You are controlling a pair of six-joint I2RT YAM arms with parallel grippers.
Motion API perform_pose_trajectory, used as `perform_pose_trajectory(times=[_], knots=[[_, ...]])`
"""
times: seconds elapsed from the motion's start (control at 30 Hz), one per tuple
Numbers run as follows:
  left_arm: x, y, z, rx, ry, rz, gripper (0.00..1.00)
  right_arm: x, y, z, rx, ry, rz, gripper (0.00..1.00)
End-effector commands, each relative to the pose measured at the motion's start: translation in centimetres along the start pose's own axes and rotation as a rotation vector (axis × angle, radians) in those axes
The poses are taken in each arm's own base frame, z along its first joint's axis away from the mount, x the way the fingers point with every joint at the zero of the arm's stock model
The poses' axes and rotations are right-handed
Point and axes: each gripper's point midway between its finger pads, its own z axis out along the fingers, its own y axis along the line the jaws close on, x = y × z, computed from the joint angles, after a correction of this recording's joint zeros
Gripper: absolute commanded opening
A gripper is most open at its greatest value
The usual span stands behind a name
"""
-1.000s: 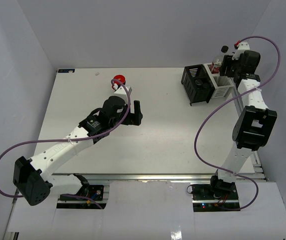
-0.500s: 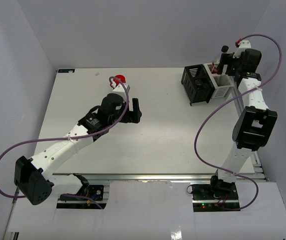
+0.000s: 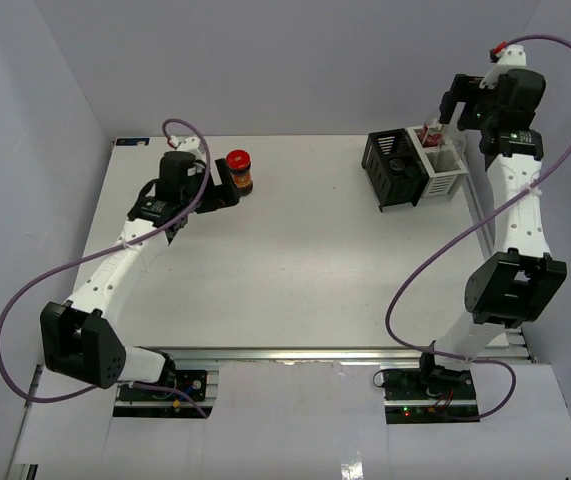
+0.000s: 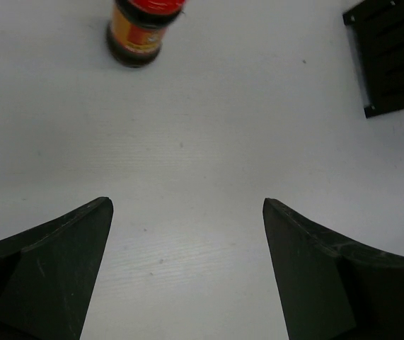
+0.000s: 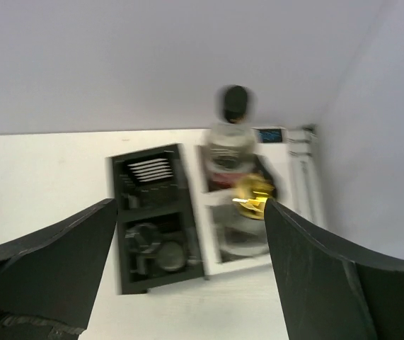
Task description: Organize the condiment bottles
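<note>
Left gripper (image 4: 187, 205) has swung from the jar's right to its left, fingers spread, empty. Dark jar with red lid (image 3: 239, 172) stands upright, far side of table (image 3: 315, 260). Right gripper (image 5: 187, 205) has lifted above the rack (image 3: 395, 170), spread, empty. Red-labelled bottle (image 5: 228, 152) and gold-topped bottle (image 5: 252, 193) sit in its white half.

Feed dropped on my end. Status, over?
Left gripper open, empty, jar with red lid ahead of it, apart. Right gripper open, empty, above the rack. Nothing between left gripper and jar.
</note>
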Motion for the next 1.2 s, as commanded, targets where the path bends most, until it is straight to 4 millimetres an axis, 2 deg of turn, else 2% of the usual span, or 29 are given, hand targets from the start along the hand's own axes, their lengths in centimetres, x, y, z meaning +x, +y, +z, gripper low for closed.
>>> perform_pose_trajectory(times=[0.0, 0.1, 0.13, 0.17, 0.27, 0.3, 0.37, 0.47, 0.53, 0.63, 0.7, 0.8, 0.87, 0.97, 1.1, 1.17], knots=[[-1.1, 3.8, -2.2, -0.031, -0.025, -0.093, 0.98, -2.9, 12.3, -2.1, -0.263, -0.050, -0.083, 0.90], [-0.5, 7.1, -3.6, -0.063, -0.027, -0.172, 0.98, -2.4, 20.1, -3.0, -0.418, -0.063, -0.157, 0.90], [-0.2, 7.6, -3.9, -0.068, -0.024, -0.185, 0.98, -2.2, 21.5, -3.1, -0.449, -0.067, -0.165, 0.90], [-0.2, 8.1, -4.5, -0.077, -0.031, -0.191, 0.98, -2.3, 24.1, -3.5, -0.510, -0.095, -0.177, 0.90], [1.2, 8.7, -5.2, -0.080, -0.021, -0.186, 0.98, -1.5, 28.9, -3.9, -0.625, -0.147, -0.191, 0.90], [1.6, 8.8, -5.2, -0.080, -0.015, -0.187, 0.98, -1.8, 29.5, -3.9, -0.636, -0.166, -0.192, 0.90], [2.0, 8.7, -5.7, -0.079, -0.014, -0.181, 0.98, -0.8, 33.3, -4.1, -0.723, -0.178, -0.202, 0.90], [2.0, 8.6, -6.5, -0.080, -0.027, -0.178, 0.98, 0.4, 37.4, -3.2, -0.775, -0.187, -0.235, 0.90], [1.9, 8.5, -7.0, -0.080, -0.038, -0.175, 0.98, 1.2, 39.5, -2.0, -0.780, -0.160, -0.245, 0.90], [2.2, 8.2, -7.7, -0.068, -0.047, -0.173, 0.98, 3.4, 42.0, 0.6, -0.769, -0.095, -0.245, 0.90], [2.4, 8.0, -8.1, -0.058, -0.057, -0.172, 0.98, 3.8, 42.9, 1.1, -0.776, -0.112, -0.239, 0.90], [3.0, 7.9, -8.2, -0.045, -0.058, -0.169, 0.98, 7.3, 45.1, 1.4, -0.836, -0.109, -0.246, 0.90], [3.1, 7.9, -8.2, -0.041, -0.054, -0.164, 0.98, 7.5, 46.6, 1.6, -0.847, -0.152, -0.258, 0.90], [3.2, 7.8, -8.1, -0.032, -0.051, -0.160, 0.98, 10.0, 49.0, 2.2, -0.853, -0.136, -0.296, 0.90], [3.3, 7.4, -8.2, -0.007, -0.055, -0.156, 0.98, 11.7, 51.0, 2.8, -0.854, -0.141, -0.325, 0.90], [3.4, 7.3, -8.2, 0.000, -0.054, -0.155, 0.98, 12.3, 51.3, 3.2, -0.834, -0.153, -0.335, 0.90]])
